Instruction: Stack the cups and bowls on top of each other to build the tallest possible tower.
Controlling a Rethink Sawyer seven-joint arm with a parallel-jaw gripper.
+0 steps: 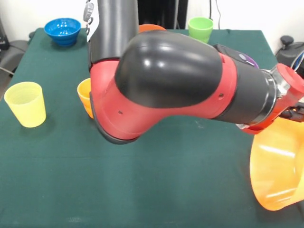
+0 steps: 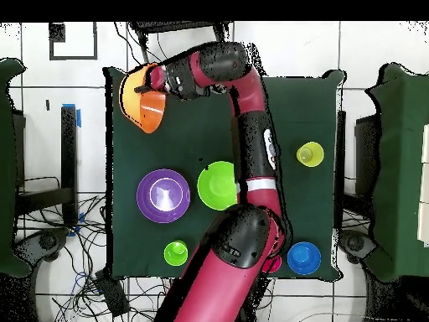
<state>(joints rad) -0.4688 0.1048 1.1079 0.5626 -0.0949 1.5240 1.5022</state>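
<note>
The gripper (image 2: 153,80) pinches the yellow-orange bowl's (image 2: 141,101) rim, holding it tilted at the table's (image 2: 285,109) corner edge. Only overhead shows the purple bowl (image 2: 162,195) fully.

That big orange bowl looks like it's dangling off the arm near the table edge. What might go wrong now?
The big orange bowl hangs tilted at the gripper, near the table's corner; if it slips, it may fall off the table. Swinging back, the bulky arm might knock the orange cup beside it.
</note>
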